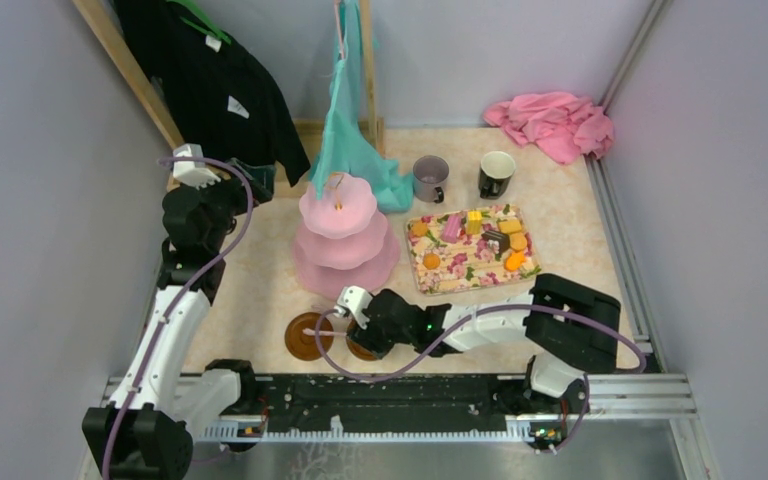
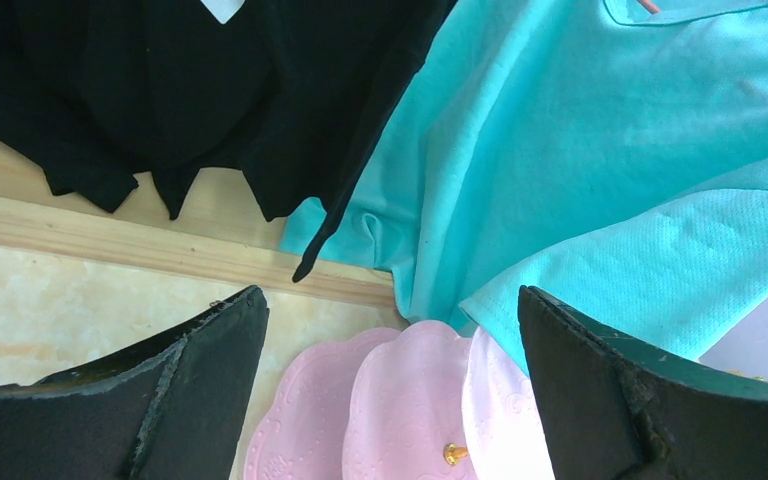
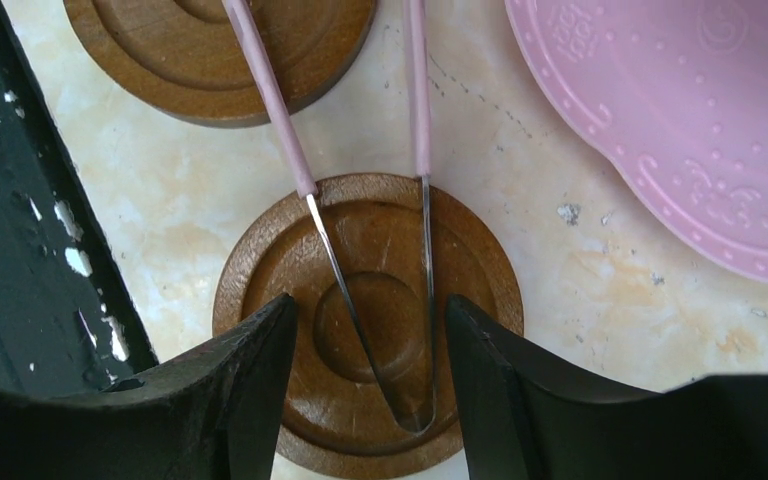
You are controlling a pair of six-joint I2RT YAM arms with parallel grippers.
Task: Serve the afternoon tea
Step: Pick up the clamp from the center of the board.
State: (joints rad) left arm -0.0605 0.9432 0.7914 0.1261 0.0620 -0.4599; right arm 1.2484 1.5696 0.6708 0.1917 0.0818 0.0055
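Note:
The pink three-tier stand (image 1: 345, 235) rises left of centre, and its scalloped tiers (image 2: 410, 410) show beside my left gripper (image 2: 390, 295), which hangs open to the left of them holding nothing. Small orange, yellow, pink and brown cakes (image 1: 472, 228) lie on a floral tray (image 1: 430, 278). The grey mug (image 1: 430, 178) and the black white-lined mug (image 1: 496, 173) stand behind it. Two brown discs (image 3: 368, 320) (image 3: 220, 50) lie at the near edge with pink-handled metal tongs (image 3: 415, 300) across them. My right gripper (image 3: 370, 302) is open, its fingers either side of the tongs' bend.
Teal fabric (image 2: 600, 160) and a black garment (image 1: 210, 80) hang behind the stand. A pink cloth (image 1: 555, 122) lies in the back right corner. The black rail (image 3: 30, 230) runs close beside the discs. The stand's bottom tier (image 3: 700, 130) lies just behind the discs.

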